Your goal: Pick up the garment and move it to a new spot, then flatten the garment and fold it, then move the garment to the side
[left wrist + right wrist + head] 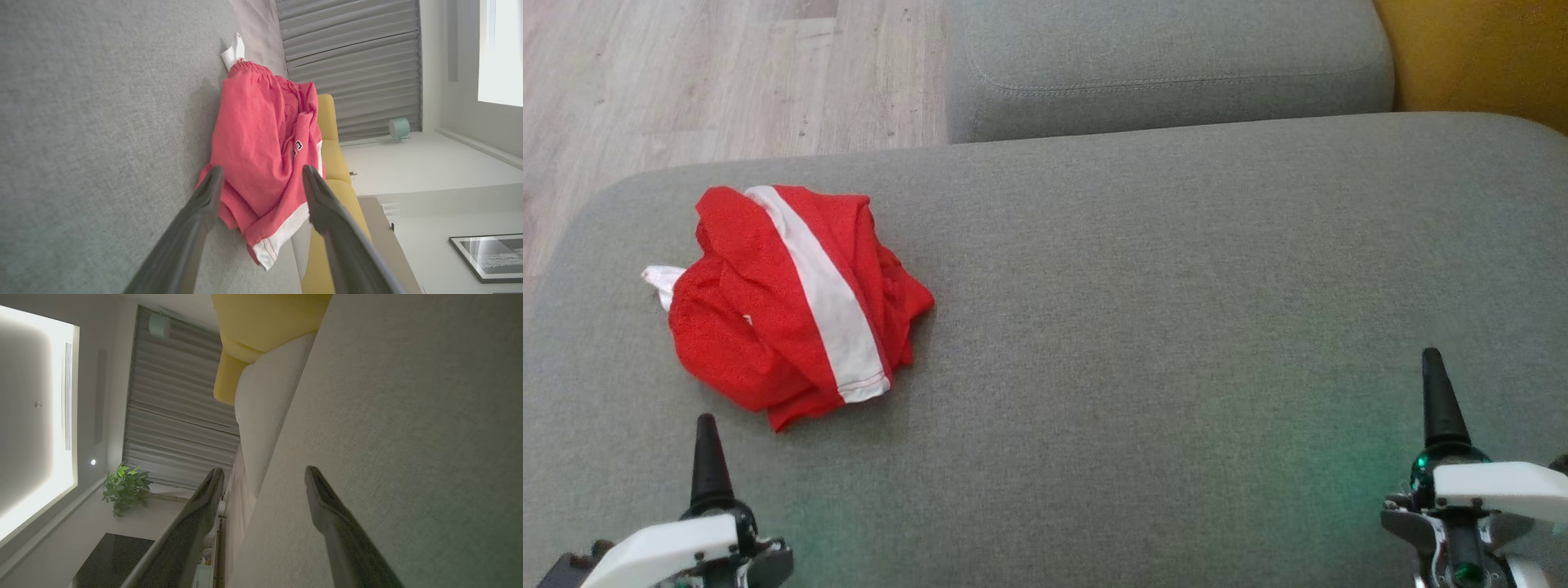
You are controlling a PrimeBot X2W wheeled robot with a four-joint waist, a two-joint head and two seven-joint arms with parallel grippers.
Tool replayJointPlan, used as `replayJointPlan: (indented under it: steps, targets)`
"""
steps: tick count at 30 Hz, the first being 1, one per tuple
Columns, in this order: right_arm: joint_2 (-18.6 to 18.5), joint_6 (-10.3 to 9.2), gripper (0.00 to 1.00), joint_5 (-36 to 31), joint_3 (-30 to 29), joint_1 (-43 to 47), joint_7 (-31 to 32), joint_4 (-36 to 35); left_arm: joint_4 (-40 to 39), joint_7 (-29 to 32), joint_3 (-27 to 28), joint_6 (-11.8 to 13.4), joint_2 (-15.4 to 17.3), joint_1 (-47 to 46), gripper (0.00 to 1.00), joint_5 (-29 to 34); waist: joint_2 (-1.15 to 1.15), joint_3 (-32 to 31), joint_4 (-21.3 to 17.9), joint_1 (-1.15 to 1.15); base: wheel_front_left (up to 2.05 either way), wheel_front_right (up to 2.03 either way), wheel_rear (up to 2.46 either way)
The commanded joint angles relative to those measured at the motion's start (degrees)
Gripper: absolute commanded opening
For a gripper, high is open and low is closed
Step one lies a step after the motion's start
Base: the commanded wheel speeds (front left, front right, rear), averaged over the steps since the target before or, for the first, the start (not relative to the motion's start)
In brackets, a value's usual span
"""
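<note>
The garment [760, 327] is a red piece with a broad white stripe, lying crumpled in a heap on the left part of the grey cushion [1176, 327]. My left gripper [707, 433] stands just in front of the heap, a short way off it. In the left wrist view the garment [253, 122] shows between and beyond the spread fingers of that gripper [261, 173], which is open and holds nothing. My right gripper [1433, 367] is far to the right over bare cushion. The right wrist view also shows this gripper [263, 473] open and without anything in it.
A second grey cushion [1168, 65] lies behind the main one, with a yellow seat [1478, 49] at the back right. Pale wooden floor [686, 73] shows beyond the cushion's left and far edges. The cushion's middle and right are bare fabric.
</note>
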Motion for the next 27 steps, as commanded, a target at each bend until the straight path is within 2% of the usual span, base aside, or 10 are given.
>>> replayJointPlan:
  steps: [1,10,27]
  targets:
    - [-0.33,-0.01,1.0,-2.42,0.74,-2.18,-0.74,-2.7,-2.7,-0.63,0.69,0.51,0.38,-2.59,1.0,1.89,0.0,0.0,-0.02,0.0,0.0,0.0,0.0]
    - [-0.37,-0.01,1.0,-11.47,1.69,-2.12,-2.26,-5.1,-6.4,-2.14,-1.87,2.07,0.41,-2.57,1.0,11.16,0.0,-0.01,-0.06,0.0,0.0,0.0,0.0]
    - [-0.45,-0.02,1.0,-28.69,4.78,-1.95,-4.96,-7.52,-9.07,-4.83,-8.5,2.66,0.48,-3.08,1.0,30.66,0.0,0.0,0.0,0.0,0.0,0.0,0.0]
